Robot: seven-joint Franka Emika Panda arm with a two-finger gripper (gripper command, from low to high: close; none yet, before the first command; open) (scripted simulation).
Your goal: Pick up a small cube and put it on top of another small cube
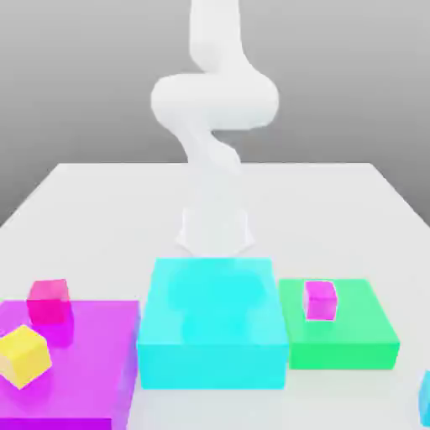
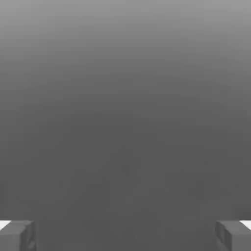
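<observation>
end effector (image 2: 125, 238) spread wide, nothing gripped. blue cube (image 1: 425, 399) sits on bench (image 1: 353, 180), well apart from it; magenta cube (image 1: 320, 301) also well apart, on green block (image 1: 340, 353). risk: off-centre release near block's edge cld topple the stack.

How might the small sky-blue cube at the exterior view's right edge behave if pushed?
The small sky-blue cube would probably slide rather than roll, given its flat faces. Its glossy look suggests it could be slippery.

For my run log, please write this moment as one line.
claw: open, empty | blue cube: on table | magenta cube: on green block
</observation>
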